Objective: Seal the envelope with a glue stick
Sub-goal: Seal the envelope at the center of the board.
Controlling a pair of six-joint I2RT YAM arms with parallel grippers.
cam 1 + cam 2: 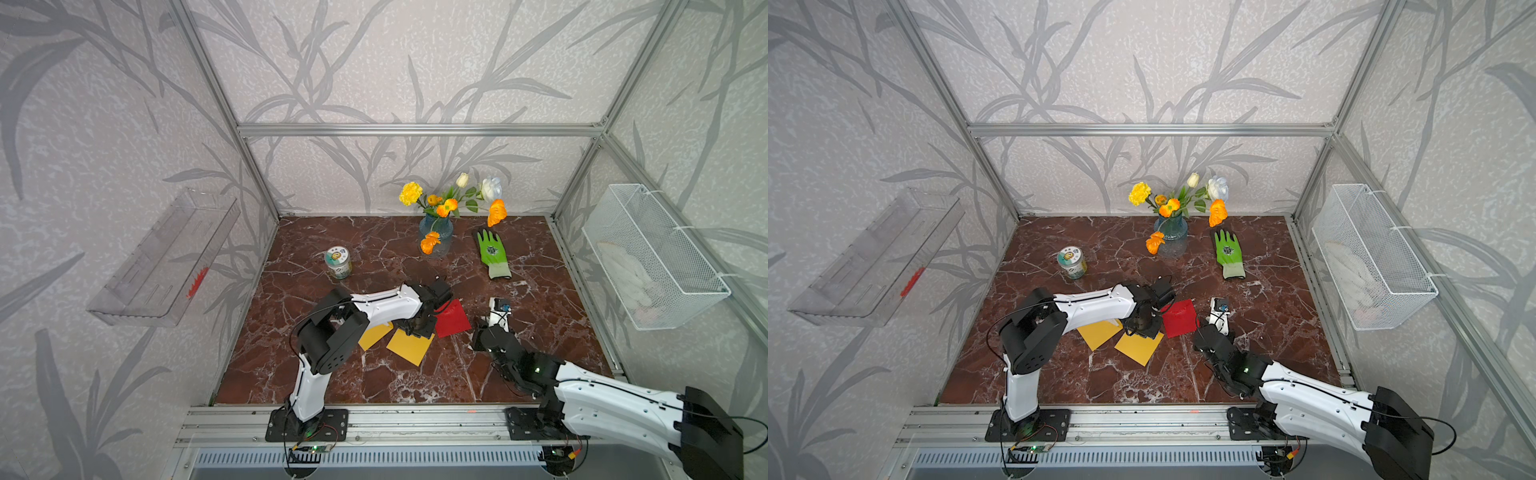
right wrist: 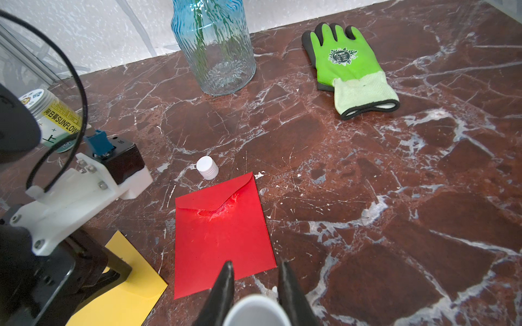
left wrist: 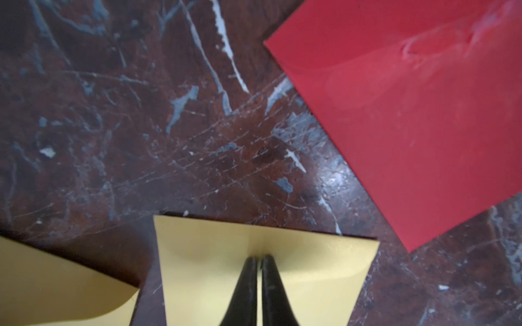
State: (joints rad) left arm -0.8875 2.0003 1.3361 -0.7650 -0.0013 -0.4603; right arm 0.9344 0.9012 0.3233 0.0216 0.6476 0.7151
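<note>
The right pincer (image 2: pixel 256 265) is clenched on the glue stick (image 2: pixel 255 310). The white tube is seen end-on between the fingers, so its long axis seems to point down toward the tabletop (image 2: pixel 395 225). Just ahead of the tips lies the red envelope (image 2: pixel 220 240), with its long side running away from the pincer. Its flap, at the far end, is folded down and smeared with what looks like glue. Just beyond that flap the stick's white cap (image 2: pixel 207 168) lies loose.

The left pincer (image 3: pixel 259 258) is clenched tight, with its tips on a yellow envelope (image 3: pixel 214 268). I cannot tell whether paper is pinched. A second yellow envelope (image 3: pixel 56 282) lies beside it. The left arm is nearer the yellow ones, and the right arm carries the glue.

Further off, the jar (image 2: pixel 53 115) reads "SUNFLOW…" with Chinese characters. The glove (image 2: pixel 344 62) bears a round emblem too small to read.
</note>
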